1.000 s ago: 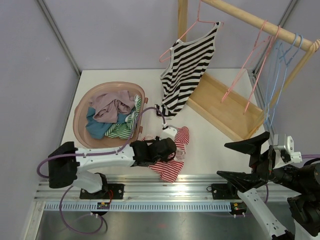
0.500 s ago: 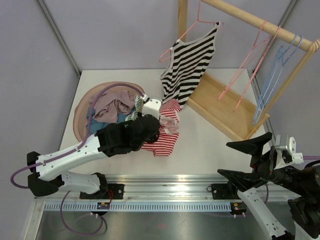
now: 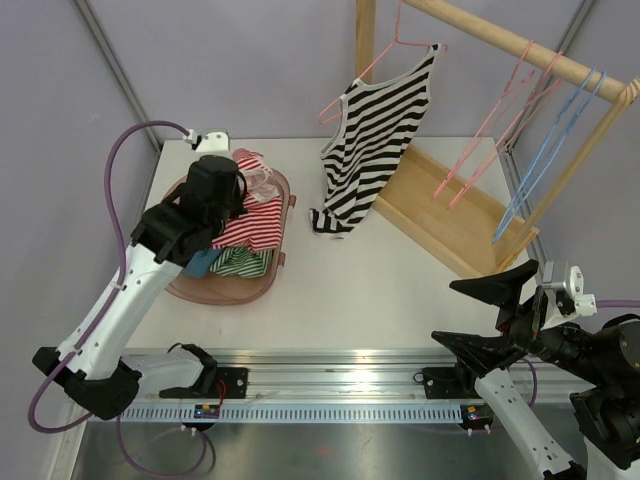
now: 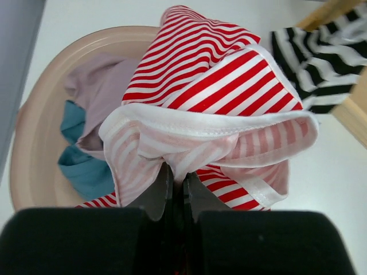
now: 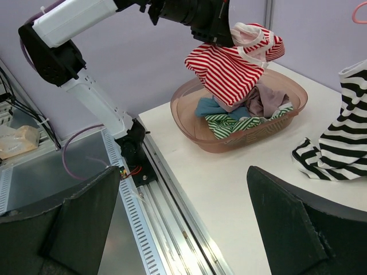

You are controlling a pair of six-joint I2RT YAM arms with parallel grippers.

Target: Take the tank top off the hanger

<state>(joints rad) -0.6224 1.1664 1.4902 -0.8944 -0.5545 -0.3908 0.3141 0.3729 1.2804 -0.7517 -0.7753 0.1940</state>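
A black-and-white striped tank top [image 3: 370, 150] hangs on a pink hanger [image 3: 375, 60] from the wooden rail; it also shows in the left wrist view [image 4: 327, 57] and the right wrist view [image 5: 344, 132]. My left gripper [image 3: 240, 188] is shut on a red-and-white striped garment [image 4: 218, 86] and holds it above the pink basket [image 3: 180, 285], well left of the tank top. In the left wrist view the left gripper [image 4: 178, 183] pinches the white hem. My right gripper [image 3: 490, 315] is open and empty at the front right, far from the tank top.
The basket [image 5: 241, 143] holds mauve, teal and green-striped clothes. A wooden rack with a tray base [image 3: 450, 220] stands at the back right, with empty pink hangers [image 3: 490, 130] and blue hangers [image 3: 545, 160]. A metal rail [image 3: 330, 385] runs along the near edge.
My left arm has swung from the table's front middle up and left to over the basket, carrying the red striped garment. The empty hangers have swayed. The right arm has barely moved.
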